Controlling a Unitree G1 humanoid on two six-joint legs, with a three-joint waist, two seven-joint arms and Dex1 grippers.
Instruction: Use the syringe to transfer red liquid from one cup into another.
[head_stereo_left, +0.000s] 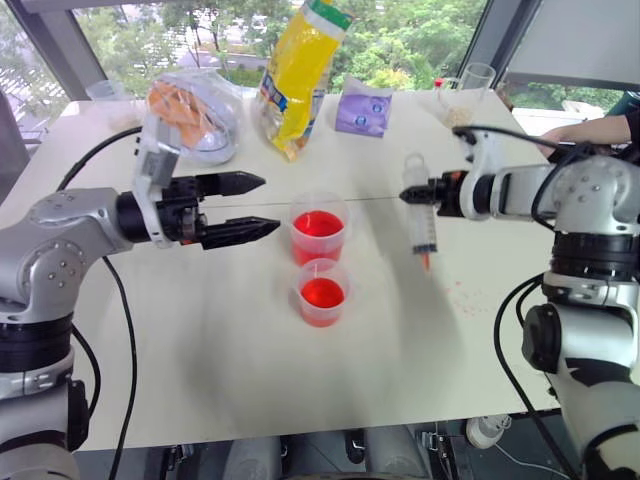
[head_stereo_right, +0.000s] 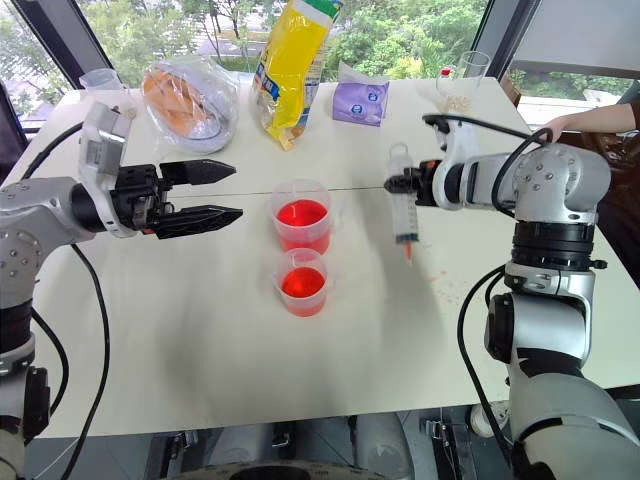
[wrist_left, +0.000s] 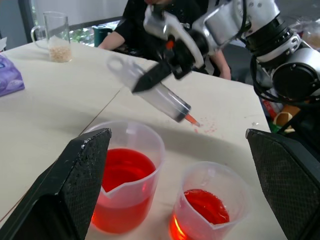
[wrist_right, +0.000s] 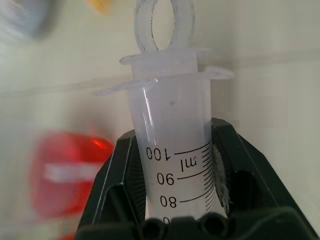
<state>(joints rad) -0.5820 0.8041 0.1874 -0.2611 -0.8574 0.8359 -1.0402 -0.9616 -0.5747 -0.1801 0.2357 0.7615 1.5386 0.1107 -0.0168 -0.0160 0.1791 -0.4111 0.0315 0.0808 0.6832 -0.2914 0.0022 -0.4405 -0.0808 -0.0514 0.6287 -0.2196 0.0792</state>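
Note:
The syringe (head_stereo_left: 425, 228) hangs tip down above the table, right of both cups, its plunger pushed in and its barrel looking empty. My right gripper (head_stereo_left: 428, 192) is shut on the upper barrel (wrist_right: 172, 145), one black finger (wrist_right: 116, 185) on each side. The taller beaker (head_stereo_left: 318, 230) holds red liquid (head_stereo_left: 318, 224). In front of it stands the smaller cup (head_stereo_left: 322, 292), also with red liquid. My left gripper (head_stereo_left: 270, 206) is open and level, pointing at the beaker from the left, apart from it. In the left wrist view the beaker (wrist_left: 125, 175) and cup (wrist_left: 207, 207) lie between its fingers.
At the table's back stand a yellow bag (head_stereo_left: 300, 70), a purple packet (head_stereo_left: 363, 108), a clear bag with orange contents (head_stereo_left: 195, 115) and a glass mug of grains (head_stereo_left: 465, 98). A person's hand (head_stereo_left: 590, 130) rests at the far right. Red droplets (head_stereo_left: 470, 295) speckle the table.

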